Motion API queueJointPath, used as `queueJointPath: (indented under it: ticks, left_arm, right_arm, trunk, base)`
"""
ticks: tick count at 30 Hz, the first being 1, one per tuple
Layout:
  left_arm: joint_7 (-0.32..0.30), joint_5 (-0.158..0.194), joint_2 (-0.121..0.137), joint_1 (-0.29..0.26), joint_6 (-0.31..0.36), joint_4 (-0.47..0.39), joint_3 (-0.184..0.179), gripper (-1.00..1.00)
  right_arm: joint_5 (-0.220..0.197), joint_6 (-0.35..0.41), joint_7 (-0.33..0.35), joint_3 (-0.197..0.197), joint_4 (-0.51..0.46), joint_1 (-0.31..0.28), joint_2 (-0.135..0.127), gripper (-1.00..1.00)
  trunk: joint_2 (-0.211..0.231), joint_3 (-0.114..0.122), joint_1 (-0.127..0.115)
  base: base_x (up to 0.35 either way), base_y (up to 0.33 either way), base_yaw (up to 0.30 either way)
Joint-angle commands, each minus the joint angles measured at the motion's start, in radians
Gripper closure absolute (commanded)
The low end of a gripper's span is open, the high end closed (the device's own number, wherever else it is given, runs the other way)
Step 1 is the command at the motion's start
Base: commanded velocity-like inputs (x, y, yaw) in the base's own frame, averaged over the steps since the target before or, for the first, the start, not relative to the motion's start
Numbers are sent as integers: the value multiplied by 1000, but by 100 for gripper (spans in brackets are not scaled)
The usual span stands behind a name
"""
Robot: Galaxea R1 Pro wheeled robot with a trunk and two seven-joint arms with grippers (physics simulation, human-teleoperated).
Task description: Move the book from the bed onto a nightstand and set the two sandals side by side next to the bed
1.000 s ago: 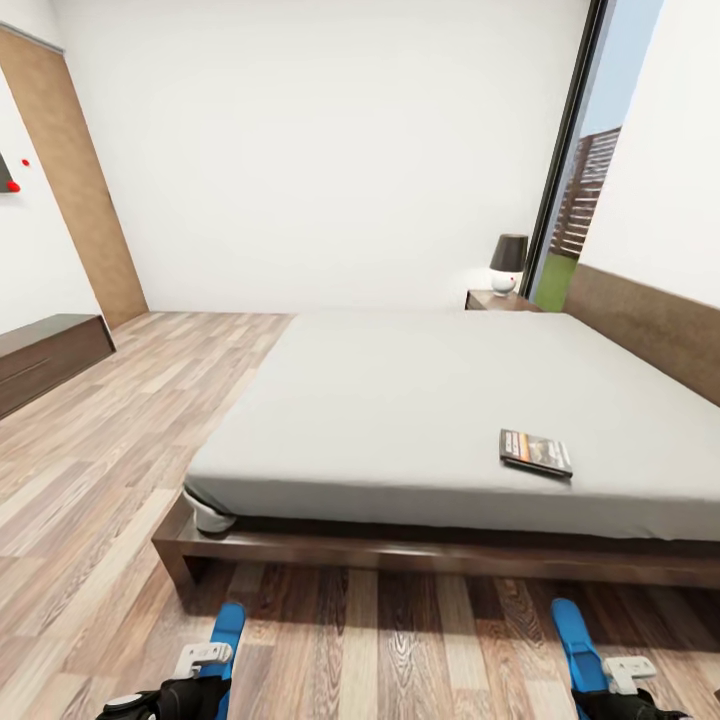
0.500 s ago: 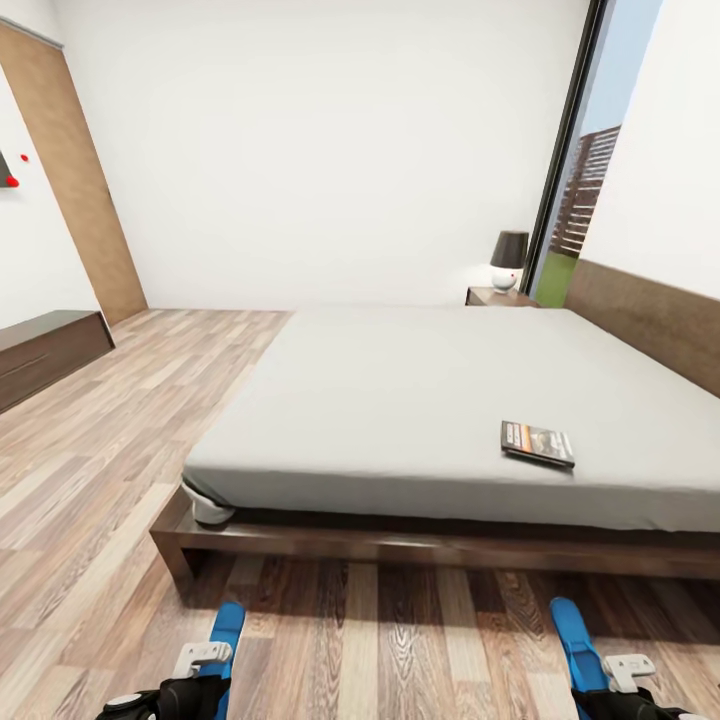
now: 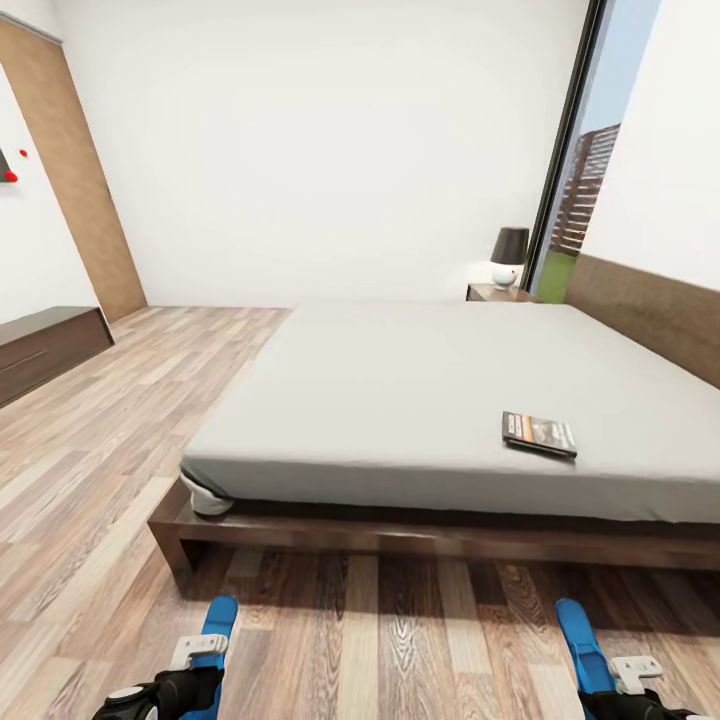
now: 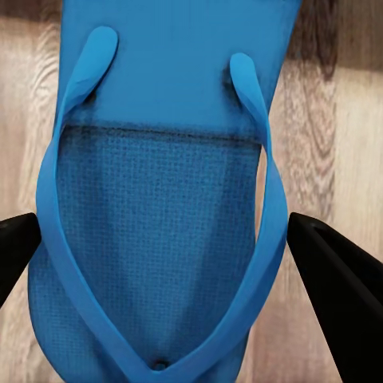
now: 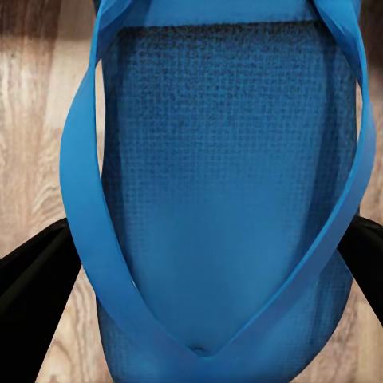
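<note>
Your left gripper [image 4: 179,255] pinched one blue sandal [image 4: 159,191] between its black fingers [image 4: 339,279]; your right gripper [image 5: 199,279] clamped the other sandal [image 5: 223,183] likewise, both above the plank floor [image 3: 100,450]. The book [image 3: 538,433] lay flat on the bed [image 3: 400,390], the nightstand [image 3: 495,293] beyond its far corner.

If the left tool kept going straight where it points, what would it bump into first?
Probably the bed's dark wooden base. The left tool, its fingers either side of a blue sandal, aims across the floor toward it; depth is unclear.
</note>
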Motion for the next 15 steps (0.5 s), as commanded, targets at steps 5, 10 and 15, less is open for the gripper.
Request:
queueJointPath:
  ticks: [5,10,15]
  left_arm:
    - [5,10,1,0,5,-2,-3,100]
    - [52,10,-2,-26,10,-4,-5,100]
    - [67,10,-3,-60,14,-3,-7,100]
  right_arm:
    - [-11,-3,3,8,1,-1,0,100]
    - [-11,-4,1,9,1,-1,1,100]
    - [-9,-5,1,9,1,-1,1,100]
  trunk:
    - [-36,-17,19]
    - [-71,-32,38]
    - [-85,-39,46]
  base:
    - [0,0,0]
    - [0,0,0]
    - [0,0,0]
